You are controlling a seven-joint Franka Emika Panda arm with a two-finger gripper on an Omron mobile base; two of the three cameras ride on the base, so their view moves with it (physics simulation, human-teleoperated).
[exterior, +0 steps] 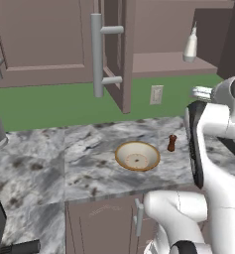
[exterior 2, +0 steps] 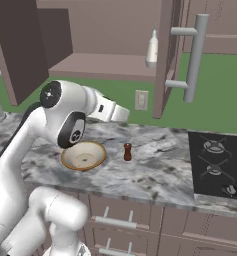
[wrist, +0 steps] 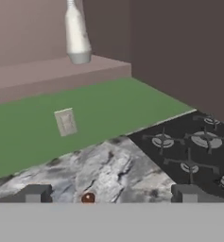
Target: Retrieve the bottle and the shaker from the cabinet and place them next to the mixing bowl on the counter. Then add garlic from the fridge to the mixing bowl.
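Note:
A white bottle (exterior: 190, 47) (exterior 2: 152, 48) (wrist: 77, 35) stands upright on the lower shelf of the open wall cabinet. On the marble counter below, a small brown shaker (exterior: 172, 143) (exterior 2: 127, 151) (wrist: 88, 198) stands just right of the tan mixing bowl (exterior: 129, 151) (exterior 2: 75, 159), which looks empty. My gripper (wrist: 111, 194) (exterior 2: 124, 116) hangs open above the counter near the shaker, well below the shelf, and holds nothing. It faces the green back wall. The garlic and the fridge are out of view.
The open cabinet door (exterior: 120, 54) (exterior 2: 166, 55) with its long bar handle (exterior: 97, 54) (exterior 2: 195, 57) juts out beside the shelf. A black stove top (exterior 2: 220, 160) (wrist: 189, 146) lies right of the counter. A wall outlet (exterior: 156, 94) (exterior 2: 141, 100) (wrist: 65, 122) sits on the wall.

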